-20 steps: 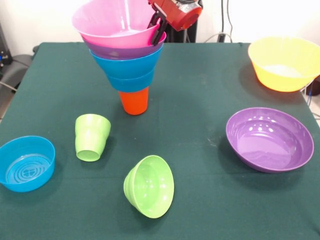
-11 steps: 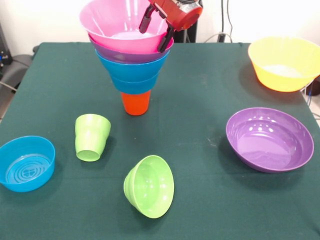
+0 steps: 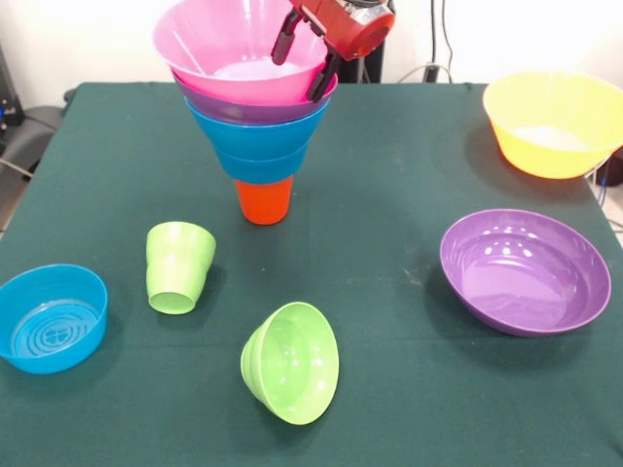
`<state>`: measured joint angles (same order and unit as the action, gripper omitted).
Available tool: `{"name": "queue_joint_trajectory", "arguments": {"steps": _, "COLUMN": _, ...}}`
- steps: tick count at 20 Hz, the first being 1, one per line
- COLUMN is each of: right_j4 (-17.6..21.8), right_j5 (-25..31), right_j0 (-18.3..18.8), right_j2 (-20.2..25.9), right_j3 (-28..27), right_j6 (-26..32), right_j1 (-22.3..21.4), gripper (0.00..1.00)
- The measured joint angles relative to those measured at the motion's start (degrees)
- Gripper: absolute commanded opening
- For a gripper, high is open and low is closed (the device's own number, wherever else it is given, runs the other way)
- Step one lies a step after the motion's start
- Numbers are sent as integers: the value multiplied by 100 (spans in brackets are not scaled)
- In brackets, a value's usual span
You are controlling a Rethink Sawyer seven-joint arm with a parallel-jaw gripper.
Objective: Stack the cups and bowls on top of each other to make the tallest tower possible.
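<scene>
The tool (image 3: 303, 65) stands spread wide, its fingers straddling the pink bowl's (image 3: 209, 44) rim, gripping nothing.

Looks like a robotics lab to me, not anyone's home. You've got a counter (image 3: 409, 185) covered in plain dark green cloth, a bare white wall (image 3: 88, 39) behind it, black cables (image 3: 446, 44) hanging down the wall, and a red robot arm (image 3: 352, 24) up top.

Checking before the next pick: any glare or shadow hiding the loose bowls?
Front view: white highlights streak the shallow purple plastic bowl and glossy yellow-orange bowl, yet the rims stay readable; soft shadows beside the tipped lime green bowl hide nothing.
</scene>
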<state>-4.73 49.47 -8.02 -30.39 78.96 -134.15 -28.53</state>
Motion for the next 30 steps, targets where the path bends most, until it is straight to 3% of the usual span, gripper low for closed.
{"name": "queue_joint_trajectory", "arguments": {"steps": 19, "right_j4": 1, "right_j5": 0, "right_j0": 1, "right_j2": 28, "right_j3": -165, "right_j6": 0, "right_j1": -145, "gripper": 100}}
{"name": "queue_joint_trajectory", "arguments": {"steps": 30, "right_j4": 4, "right_j5": 1, "right_j0": 84, "right_j2": 336, "right_j3": -162, "right_j6": 0, "right_j1": -879, "gripper": 100}}
